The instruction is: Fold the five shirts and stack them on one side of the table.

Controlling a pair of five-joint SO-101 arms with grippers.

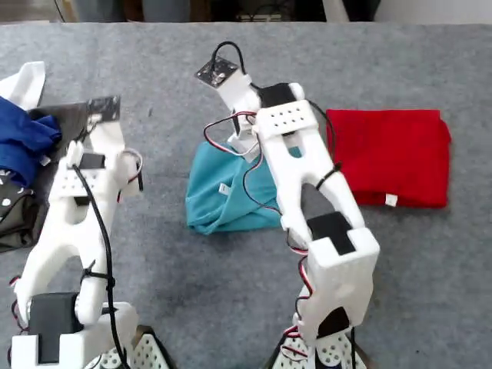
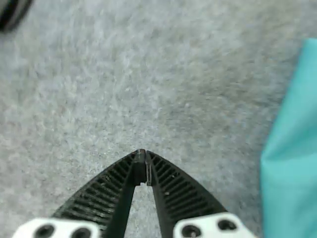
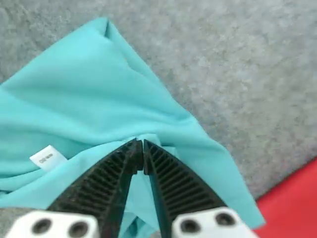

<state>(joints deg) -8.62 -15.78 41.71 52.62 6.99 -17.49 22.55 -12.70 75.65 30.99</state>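
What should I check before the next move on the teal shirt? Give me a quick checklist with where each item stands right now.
1. Right end effector shut, over the teal shirt: ok.
2. Cloth actually pinched between its tips: cannot tell.
3. Left end effector shut, empty, over the bare table: ok.
4. Teal shirt folded neatly: not ok, rumpled and uneven.
5. Red shirt folded flat at one side: ok.
6. Pile of shirts at the other side folded: not ok.
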